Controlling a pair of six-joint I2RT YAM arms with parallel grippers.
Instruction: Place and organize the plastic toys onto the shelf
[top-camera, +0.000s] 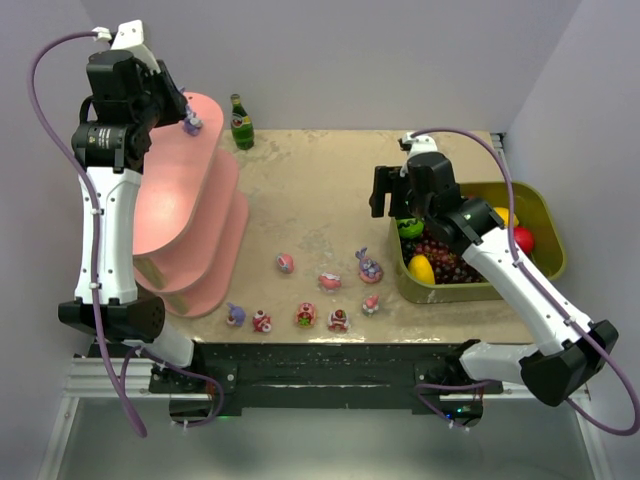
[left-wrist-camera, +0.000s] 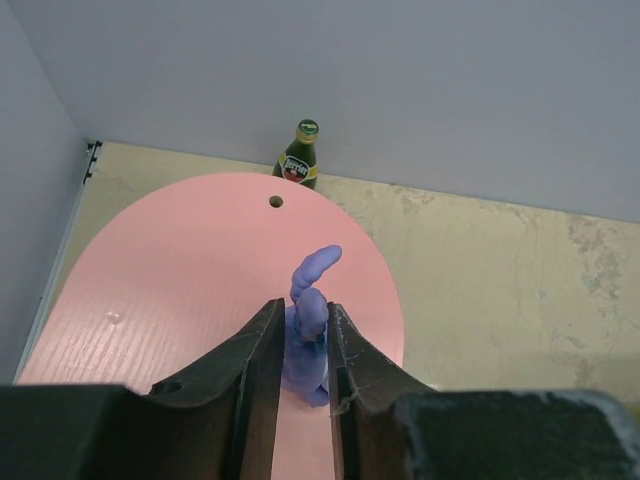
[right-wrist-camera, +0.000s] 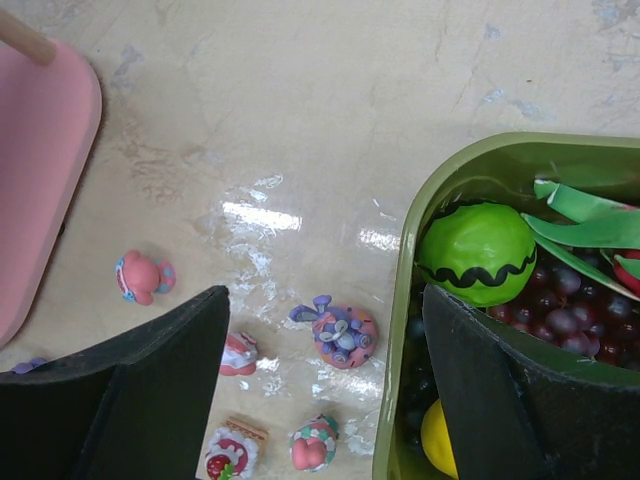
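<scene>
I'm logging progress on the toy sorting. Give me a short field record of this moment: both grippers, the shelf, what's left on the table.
left gripper: over the shelf's top tier, jaws close on either side of a purple eared toy; whether they grip it cannot be told
right gripper: open, empty, above the table beside the olive-green tub
shelf: only that purple toy seen on it
table: eight small toys lying loose
other: green bottle behind the shelf; fruit in the tub
</scene>
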